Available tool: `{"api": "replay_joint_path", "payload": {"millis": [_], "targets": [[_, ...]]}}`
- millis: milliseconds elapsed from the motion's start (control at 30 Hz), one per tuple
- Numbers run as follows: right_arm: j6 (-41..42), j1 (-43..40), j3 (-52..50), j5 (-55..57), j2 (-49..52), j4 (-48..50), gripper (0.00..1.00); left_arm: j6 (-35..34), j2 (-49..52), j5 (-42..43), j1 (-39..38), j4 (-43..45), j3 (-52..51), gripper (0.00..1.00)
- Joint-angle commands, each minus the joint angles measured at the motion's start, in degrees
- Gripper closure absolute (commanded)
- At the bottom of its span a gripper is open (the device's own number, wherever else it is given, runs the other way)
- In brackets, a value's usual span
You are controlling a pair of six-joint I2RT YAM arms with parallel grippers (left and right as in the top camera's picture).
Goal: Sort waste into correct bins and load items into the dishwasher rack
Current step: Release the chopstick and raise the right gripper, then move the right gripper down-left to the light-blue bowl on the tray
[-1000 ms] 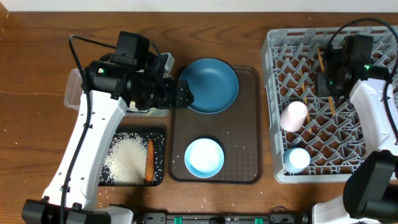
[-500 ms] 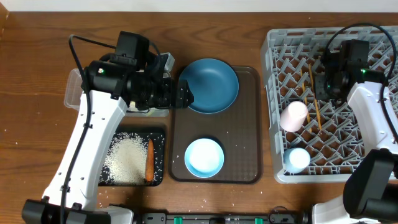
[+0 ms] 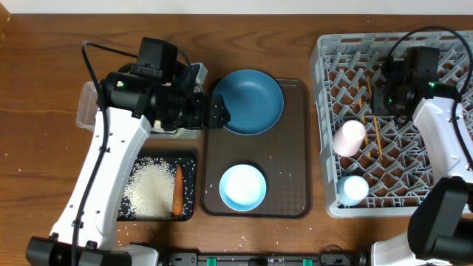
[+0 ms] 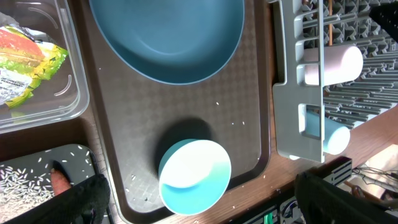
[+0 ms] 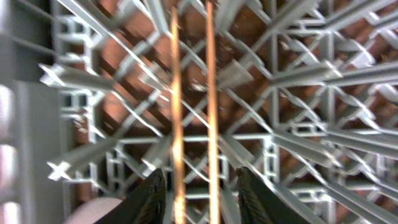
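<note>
While the left gripper (image 3: 219, 111) is hovering at the rim of the dark blue plate (image 3: 255, 100) on the brown serving tray (image 3: 295, 148), the overhead camera is showing the light blue bowl (image 3: 242, 186) sitting near it on the same tray. Rice (image 3: 151, 191) and a carrot (image 3: 177, 190) are lying in the black tray (image 3: 188, 157). The pink cup (image 3: 349, 137), light blue cup (image 3: 353, 189) and wooden chopsticks (image 3: 376, 137) are lying in the grey dishwasher rack (image 3: 340, 81) beside the right arm (image 3: 436, 111).

From the left wrist, the fingers (image 4: 87, 199) are standing wide apart at the rim of the plate, holding nothing, and the yellow-green snack wrapper (image 4: 25, 56) is lying in the clear tub (image 4: 68, 106).

From the right wrist, the right gripper (image 5: 200, 193) is standing narrowly parted over the rack, with both chopsticks running up between its fingers. Whether they are touching cannot be told.
</note>
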Motion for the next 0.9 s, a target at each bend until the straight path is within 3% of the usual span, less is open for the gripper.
{"api": "replay_joint_path", "payload": {"millis": [0, 467, 867], "targets": [[2.89, 0.44, -0.22, -6.71, -0.39, 0.31, 0.66, -0.02, 0.24, -0.52, 0.24, -0.07, -0.28, 0.03], [2.89, 10.91, -0.20, -8.76, -0.39, 0.35, 0.69, -0.02, 0.24, -0.52, 0.24, -0.07, -0.28, 0.03], [2.91, 27.30, -0.22, -8.79, -0.39, 0.13, 0.67, -0.02, 0.24, -0.52, 0.24, -0.07, -0.28, 0.03]]}}
